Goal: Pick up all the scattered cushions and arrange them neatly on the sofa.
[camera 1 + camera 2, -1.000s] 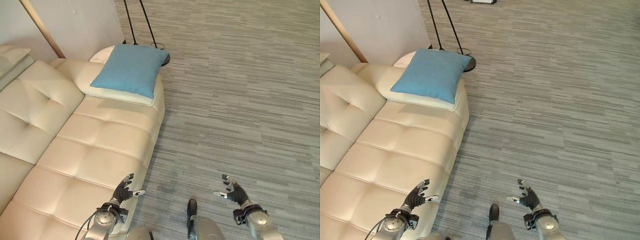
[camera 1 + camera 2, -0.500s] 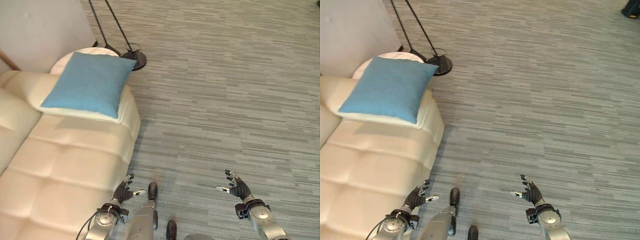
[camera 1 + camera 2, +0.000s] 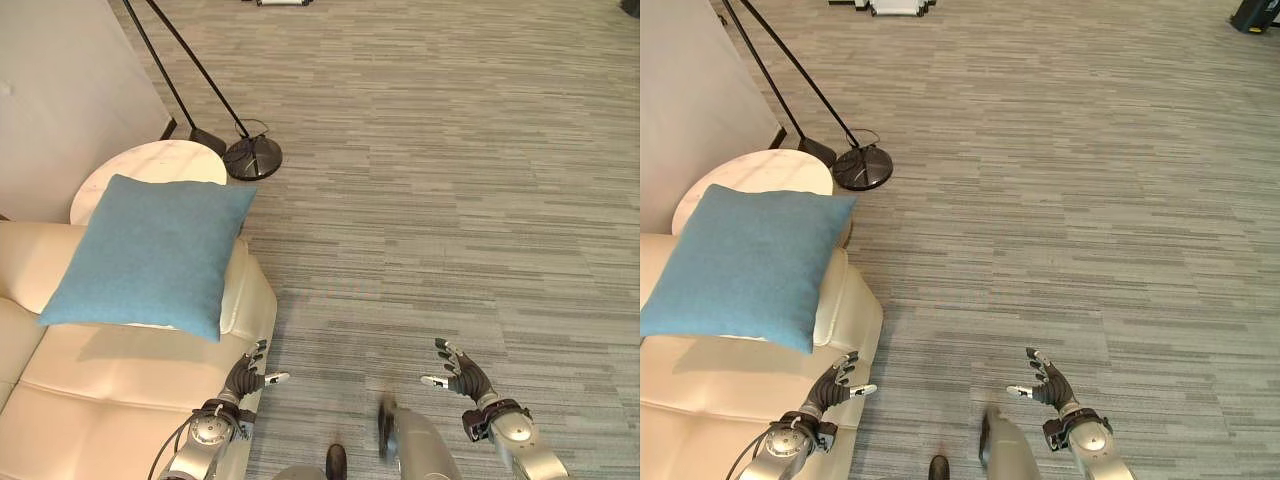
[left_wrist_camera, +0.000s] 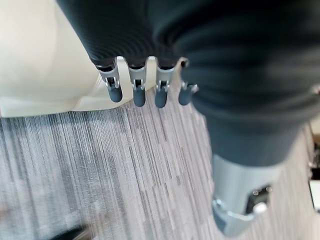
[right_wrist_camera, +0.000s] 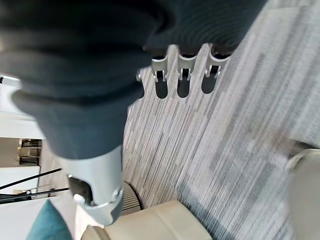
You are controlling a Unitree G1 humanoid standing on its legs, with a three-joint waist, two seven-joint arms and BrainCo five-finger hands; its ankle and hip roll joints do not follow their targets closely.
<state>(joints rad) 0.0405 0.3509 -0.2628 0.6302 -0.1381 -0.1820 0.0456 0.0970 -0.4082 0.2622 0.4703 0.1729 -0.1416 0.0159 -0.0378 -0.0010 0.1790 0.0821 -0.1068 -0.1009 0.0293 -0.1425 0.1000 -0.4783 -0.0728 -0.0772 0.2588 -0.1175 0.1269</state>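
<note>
Cushion (image 3: 145, 255), blue, lies flat on the sofa (image 3: 90, 395) arm, well ahead of the left hand (image 3: 243, 380), while both it and the right hand (image 3: 460, 373) hang relaxed and empty.

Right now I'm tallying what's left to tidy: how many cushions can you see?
1. The blue cushion lies on the cream sofa's armrest, beside the round white side table. Others may lie outside the camera's view.
</note>
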